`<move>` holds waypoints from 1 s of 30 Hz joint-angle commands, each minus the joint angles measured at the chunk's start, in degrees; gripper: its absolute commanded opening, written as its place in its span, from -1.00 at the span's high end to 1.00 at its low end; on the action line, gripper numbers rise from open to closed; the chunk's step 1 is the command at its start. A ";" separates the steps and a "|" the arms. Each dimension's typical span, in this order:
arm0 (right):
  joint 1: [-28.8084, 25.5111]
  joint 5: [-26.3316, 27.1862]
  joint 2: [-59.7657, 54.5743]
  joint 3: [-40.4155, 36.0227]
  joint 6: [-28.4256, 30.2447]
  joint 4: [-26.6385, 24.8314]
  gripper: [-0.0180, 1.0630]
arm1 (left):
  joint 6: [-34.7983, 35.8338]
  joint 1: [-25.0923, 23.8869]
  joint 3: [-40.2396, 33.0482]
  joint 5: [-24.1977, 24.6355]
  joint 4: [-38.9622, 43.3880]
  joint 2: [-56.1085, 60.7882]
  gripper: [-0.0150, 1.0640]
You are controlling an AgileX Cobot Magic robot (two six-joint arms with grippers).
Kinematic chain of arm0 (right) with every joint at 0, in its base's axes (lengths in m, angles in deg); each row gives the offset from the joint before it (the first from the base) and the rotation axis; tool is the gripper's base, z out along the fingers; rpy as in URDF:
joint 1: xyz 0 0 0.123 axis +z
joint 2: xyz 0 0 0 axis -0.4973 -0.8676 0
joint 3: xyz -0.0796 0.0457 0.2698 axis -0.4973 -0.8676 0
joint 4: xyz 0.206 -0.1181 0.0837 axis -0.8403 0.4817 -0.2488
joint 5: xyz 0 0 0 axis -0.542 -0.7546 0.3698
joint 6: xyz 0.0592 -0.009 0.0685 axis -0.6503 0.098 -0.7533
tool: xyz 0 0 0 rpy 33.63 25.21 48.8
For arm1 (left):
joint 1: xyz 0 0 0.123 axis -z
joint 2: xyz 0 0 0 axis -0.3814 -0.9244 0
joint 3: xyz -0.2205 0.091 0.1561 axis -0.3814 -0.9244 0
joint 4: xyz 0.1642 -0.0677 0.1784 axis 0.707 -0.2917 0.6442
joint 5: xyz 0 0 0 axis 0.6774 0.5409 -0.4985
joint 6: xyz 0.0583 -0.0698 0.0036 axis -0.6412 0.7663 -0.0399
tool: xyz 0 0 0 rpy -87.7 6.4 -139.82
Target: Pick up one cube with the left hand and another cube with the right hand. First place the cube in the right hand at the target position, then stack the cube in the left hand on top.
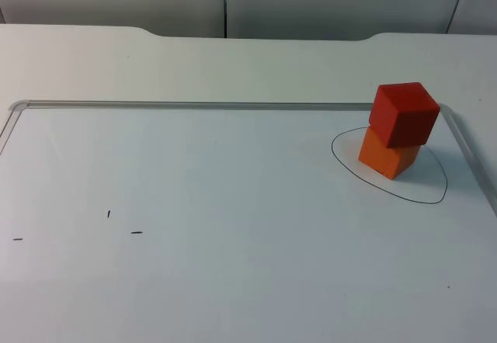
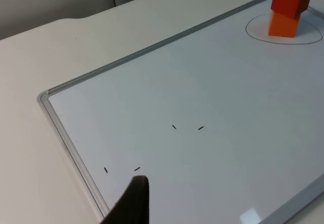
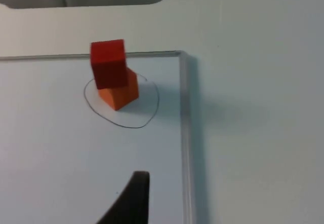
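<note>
Red cube (image 1: 404,113) atop orange cube (image 1: 388,156), inside drawn outline (image 1: 423,197); orange partly hidden.

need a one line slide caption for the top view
Red cube stacked slightly askew on orange cube inside the drawn outline on the whiteboard.

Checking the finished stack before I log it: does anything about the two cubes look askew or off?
Yes. The red cube sits on the orange cube inside the drawn black outline, but twisted and shifted toward the whiteboard's metal frame, overhanging the lower cube. Nothing is damaged.
</note>
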State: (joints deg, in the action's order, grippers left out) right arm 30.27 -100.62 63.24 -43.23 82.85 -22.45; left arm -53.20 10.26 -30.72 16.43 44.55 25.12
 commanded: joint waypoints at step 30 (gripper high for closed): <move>-2.69 0.17 0.18 -0.48 -0.12 0.00 -0.97 | 0.09 -28.06 -0.45 0.00 -0.43 0.29 -0.98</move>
State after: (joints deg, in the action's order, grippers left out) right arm 28.10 -100.72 63.24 -43.23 82.73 -22.45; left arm -53.20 -16.91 -30.72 16.43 44.55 25.12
